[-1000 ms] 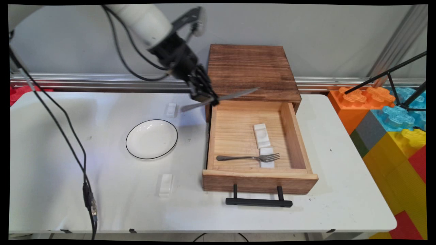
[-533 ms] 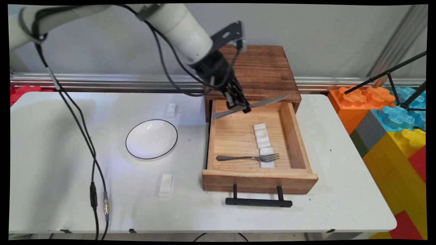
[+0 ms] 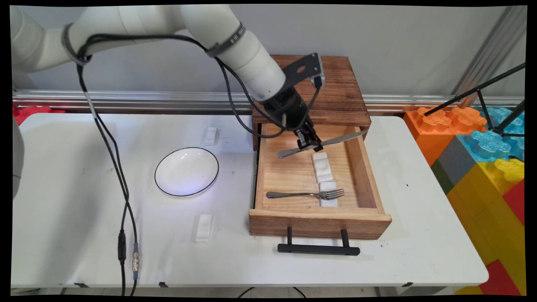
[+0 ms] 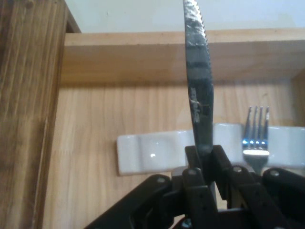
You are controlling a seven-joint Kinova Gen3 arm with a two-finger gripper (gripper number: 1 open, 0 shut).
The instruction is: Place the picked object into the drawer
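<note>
Gripper (image 3: 309, 144): fingers clamped on the knife (image 3: 321, 143) at mid-length, held above the far part of the open drawer (image 3: 365, 167). Under it: white rest (image 3: 321, 167); fork (image 3: 308, 194) nearer. Handling advice: keep the blade level and centred over the rest, clear of the right wall.

White table (image 3: 63, 251) before grey wall (image 3: 398, 42), foam blocks (image 3: 482, 159) right

silver knife (image 3: 321, 144), blk-rimmed wht plate (image 3: 186, 171)
</note>
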